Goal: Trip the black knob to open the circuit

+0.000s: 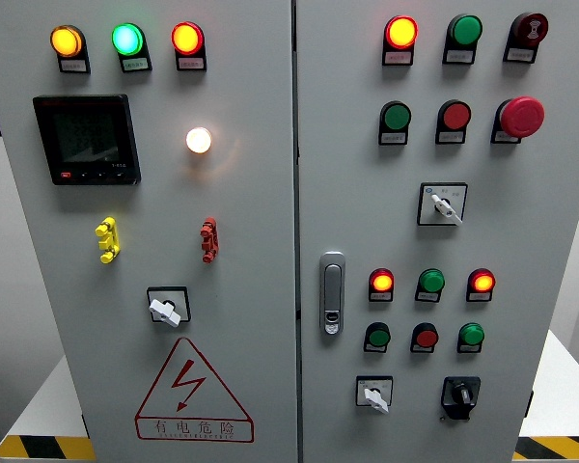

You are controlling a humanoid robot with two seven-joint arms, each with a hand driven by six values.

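- Neither of my hands shows in the head view, so I cannot tell how far either is open or whether it holds anything, and I place things by the cabinet instead of by my hand.
- A grey control cabinet (pixel 270 318) fills the view, split by a vertical seam just right of centre into a left door and a right door.
- The black knob (pixel 459 394) sits low on the right door, near its bottom right, on a black square plate.
- Just beside it on the left is a white-handled rotary switch (pixel 374 394); bare grey panel separates the two.
- Above the knob runs a row of three dark pushbuttons; the green pushbutton (pixel 472 336) is the nearest, clear of the knob.
- Right of the knob is a strip of plain door up to the right door edge (pixel 538 386), then a white surface (pixel 569 386) beyond.
- Below the knob the door continues bare to the picture's bottom edge.
- A chrome door latch (pixel 332 292) stands by the seam, well apart from the knob.
- Higher on the right door are a red mushroom button (pixel 521 116) and another white-handled selector (pixel 443 204).
- The left door carries a black meter display (pixel 87 140), a lit white lamp (pixel 199 140), and a red warning triangle (pixel 193 391) at the bottom.
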